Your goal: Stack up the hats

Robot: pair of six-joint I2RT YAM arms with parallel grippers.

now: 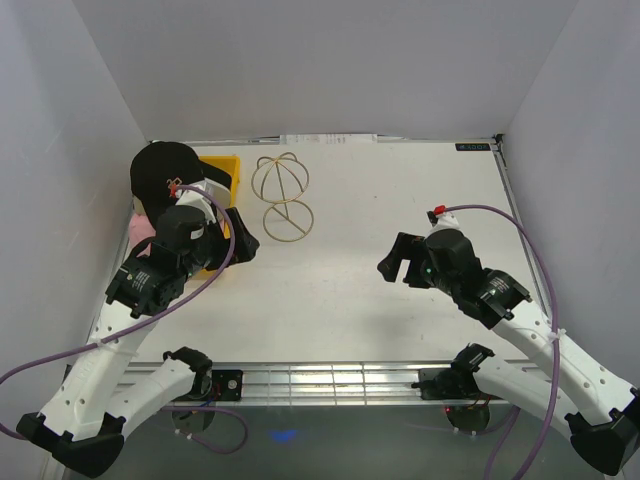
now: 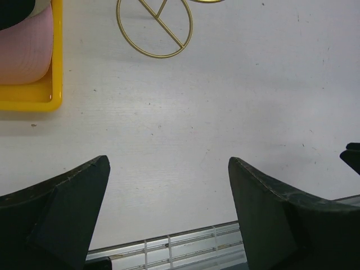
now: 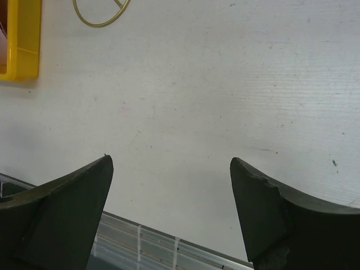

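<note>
**Top external view.** Shows a black fabric baseball cap (image 1: 160, 175) with a small white logo, crown up, at the far left of the white table (image 1: 400, 200), overlapping the left part of a yellow rectangular plastic tray (image 1: 225, 168). Pink fabric cap (image 1: 143, 228) peeking out just nearer, at the table's left edge. Gold wire dome-shaped stand (image 1: 281, 195) just right of the tray, apart from it. Left gripper (image 1: 238, 243) poised over the tray's near right corner. Right gripper (image 1: 398, 262) over bare table, well apart from both caps.

**Left wrist view.** Fingers (image 2: 67, 208) of the left gripper (image 2: 169, 191) spread wide, released, only bare table between them. Pink cap (image 2: 22, 50) lying inside the tray (image 2: 34, 102) at upper left, an edge of the black cap (image 2: 14, 11) in the very corner. Round wire base of the stand (image 2: 158, 19) at the top. Aluminium rail (image 2: 180, 244) along the bottom.

**Right wrist view.** Right gripper (image 3: 171, 191) likewise spread wide and grasping nothing, above bare table. Corner of the tray (image 3: 22, 56) at upper left, a loop of the stand (image 3: 98, 25) beside it, the rail (image 3: 146, 239) below.
</note>
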